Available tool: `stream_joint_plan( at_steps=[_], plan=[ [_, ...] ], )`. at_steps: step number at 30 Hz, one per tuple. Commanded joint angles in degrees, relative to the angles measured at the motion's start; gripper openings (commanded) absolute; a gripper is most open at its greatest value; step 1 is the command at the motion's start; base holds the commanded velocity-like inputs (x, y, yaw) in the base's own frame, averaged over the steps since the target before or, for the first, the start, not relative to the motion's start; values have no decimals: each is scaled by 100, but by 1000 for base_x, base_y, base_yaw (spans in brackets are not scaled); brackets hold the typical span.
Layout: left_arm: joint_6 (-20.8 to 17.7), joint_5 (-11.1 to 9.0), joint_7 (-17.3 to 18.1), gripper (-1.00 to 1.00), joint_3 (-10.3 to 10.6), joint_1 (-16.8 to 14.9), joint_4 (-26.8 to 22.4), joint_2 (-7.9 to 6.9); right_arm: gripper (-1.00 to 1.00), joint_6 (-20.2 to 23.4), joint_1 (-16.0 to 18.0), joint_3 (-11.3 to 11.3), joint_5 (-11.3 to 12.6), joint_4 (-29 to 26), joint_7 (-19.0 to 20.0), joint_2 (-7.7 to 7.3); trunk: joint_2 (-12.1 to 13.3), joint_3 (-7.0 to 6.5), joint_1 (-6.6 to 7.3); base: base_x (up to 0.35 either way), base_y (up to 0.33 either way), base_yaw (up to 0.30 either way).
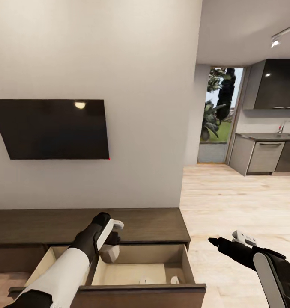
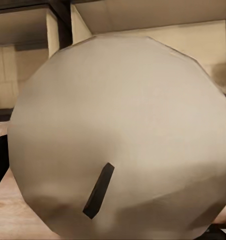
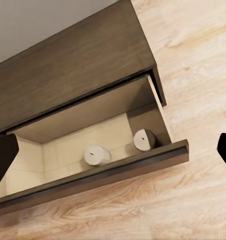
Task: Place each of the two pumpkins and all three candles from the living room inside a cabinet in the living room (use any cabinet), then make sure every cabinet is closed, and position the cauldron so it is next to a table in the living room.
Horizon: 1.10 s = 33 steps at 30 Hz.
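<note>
Head view: left claw (image 1: 112, 239) grips candle (image 1: 109, 253) upright above open cabinet (image 1: 162, 226).

A pale wall (image 1: 119, 55) bears a black TV (image 1: 50, 128) reflecting a lamp, light wood-plank floor (image 1: 230, 205) runs right to grey kitchen units (image 1: 264, 156) under a dark upper cupboard (image 1: 277, 83), and a tall window (image 1: 217, 115) shows greenery

The left arm (image 1: 67, 265) reaches forward and down, its gripper (image 1: 110, 250) clamped on a candle (image 1: 109, 253). The right arm (image 1: 269, 267) is held out low to the side, its gripper (image 1: 224, 241) pointing inward; whether it is parted is unclear.
</note>
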<state>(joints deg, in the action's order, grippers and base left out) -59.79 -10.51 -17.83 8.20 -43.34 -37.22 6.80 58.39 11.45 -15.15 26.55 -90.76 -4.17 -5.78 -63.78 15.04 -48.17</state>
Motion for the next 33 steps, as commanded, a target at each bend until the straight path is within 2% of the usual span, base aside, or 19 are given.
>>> stream_joint_plan(
  at_steps=[1,12,27,33],
  plan=[
    [-21,-33,-55,-100,23,-6,4,-3,100,23,5,0,53,-4,-46,0,-5,8,-2,150,20,0],
    [-21,-22,-52,-100,26,-16,21,4,100,30,6,3,56,-3,-49,-2,-5,8,-2,264,4,0],
    [-21,-30,-97,-100,24,-16,48,8,100,62,11,-40,60,-3,-45,-2,-5,8,-2,65,-3,0],
    [-21,-31,-98,-100,24,-16,48,12,100,59,10,-33,55,-3,-46,-2,-245,115,-133,0,0,0]
  ],
)
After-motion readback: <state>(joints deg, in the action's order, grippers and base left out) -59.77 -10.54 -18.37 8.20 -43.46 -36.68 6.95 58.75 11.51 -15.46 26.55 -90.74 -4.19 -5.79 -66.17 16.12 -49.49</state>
